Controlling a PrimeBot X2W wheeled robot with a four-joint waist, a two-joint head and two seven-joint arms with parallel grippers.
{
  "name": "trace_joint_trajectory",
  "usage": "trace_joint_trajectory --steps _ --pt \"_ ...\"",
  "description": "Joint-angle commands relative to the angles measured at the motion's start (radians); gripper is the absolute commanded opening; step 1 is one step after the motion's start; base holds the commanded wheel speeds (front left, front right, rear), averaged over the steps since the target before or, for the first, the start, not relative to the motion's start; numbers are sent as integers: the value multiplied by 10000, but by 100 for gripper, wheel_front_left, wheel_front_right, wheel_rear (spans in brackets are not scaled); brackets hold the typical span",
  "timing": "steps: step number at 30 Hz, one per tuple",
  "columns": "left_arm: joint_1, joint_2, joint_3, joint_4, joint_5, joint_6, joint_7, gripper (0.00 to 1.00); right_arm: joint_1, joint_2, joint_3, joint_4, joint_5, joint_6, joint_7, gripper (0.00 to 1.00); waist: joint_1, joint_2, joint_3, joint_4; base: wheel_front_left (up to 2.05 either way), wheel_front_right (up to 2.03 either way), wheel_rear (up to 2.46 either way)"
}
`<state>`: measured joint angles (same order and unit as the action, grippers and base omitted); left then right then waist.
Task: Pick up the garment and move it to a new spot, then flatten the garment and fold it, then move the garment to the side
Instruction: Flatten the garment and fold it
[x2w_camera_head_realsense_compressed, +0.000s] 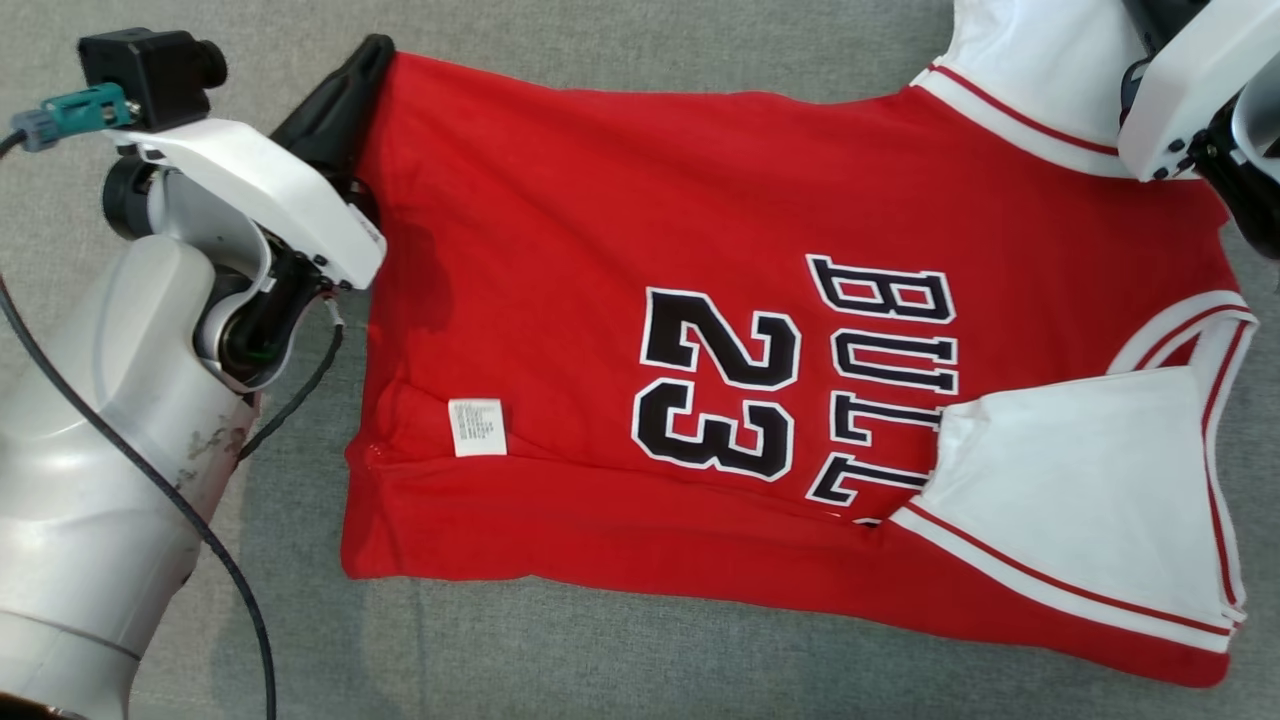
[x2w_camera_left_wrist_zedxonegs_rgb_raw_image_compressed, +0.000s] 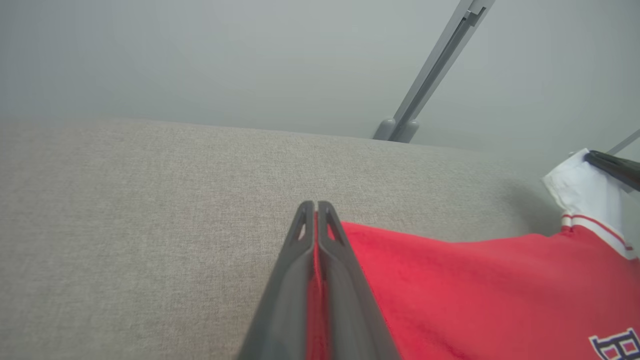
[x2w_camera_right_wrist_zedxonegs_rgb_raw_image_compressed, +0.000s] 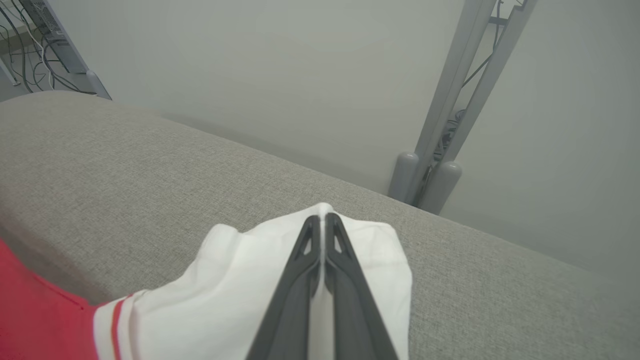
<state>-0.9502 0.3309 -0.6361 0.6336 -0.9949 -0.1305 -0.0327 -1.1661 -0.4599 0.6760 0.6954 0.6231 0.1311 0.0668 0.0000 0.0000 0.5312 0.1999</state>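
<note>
Garment (x2w_camera_head_realsense_compressed: 600, 250), a red jersey with black "23" lettering and white sleeves, lies spread across the grey fabric worktop (x2w_camera_head_realsense_compressed: 620, 40) in my head view. Its lower edge is folded over, and a white care label (x2w_camera_head_realsense_compressed: 477, 427) shows at lower left. At upper left my left end effector (x2w_camera_head_realsense_compressed: 365, 60) sits on the hem corner. At upper right the right arm (x2w_camera_head_realsense_compressed: 1180, 100) covers the white shoulder.

In the left wrist view, my left end effector's fingers are pressed together with a strip of red cloth pinched between them. At the right edge of the frame, the right end effector (x2w_camera_left_wrist_zedxonegs_rgb_raw_image_compressed: 600, 161) grips the raised white sleeve.

In the right wrist view, the right fingers are clamped together on white sleeve fabric, which bunches around them just above the worktop.
</note>
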Motion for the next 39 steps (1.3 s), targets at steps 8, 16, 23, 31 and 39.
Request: trace_joint_trajectory --steps 8,16,23,31,39 --pt "561 643 115 -547 27 176 -243 0 1022 57 -649 -970 -125 -9 -645 0 0 0 -410 -442 0 0 0" --pt "3217 1855 452 -3197 70 1352 -1163 0 6347 1100 -3787 -5927 -971 -7 -892 0 0 0 -1090 -1277 0 0 0" --pt "4836 2710 773 -4810 -94 2323 -1241 0 9851 2772 -5239 -8888 -1534 -6 -235 0 0 0 -1251 -1760 0 0 0" --pt "6071 3033 875 -5594 -385 2956 -1208 0 11557 3653 -5504 -9166 -1881 -6 128 0 0 0 -1259 -1915 0 0 0" --pt "6479 2598 783 -5041 -285 3059 -1677 100 12382 3902 -5230 -8278 -2132 -6 -63 100 0 0 -1386 -1843 0 0 0"
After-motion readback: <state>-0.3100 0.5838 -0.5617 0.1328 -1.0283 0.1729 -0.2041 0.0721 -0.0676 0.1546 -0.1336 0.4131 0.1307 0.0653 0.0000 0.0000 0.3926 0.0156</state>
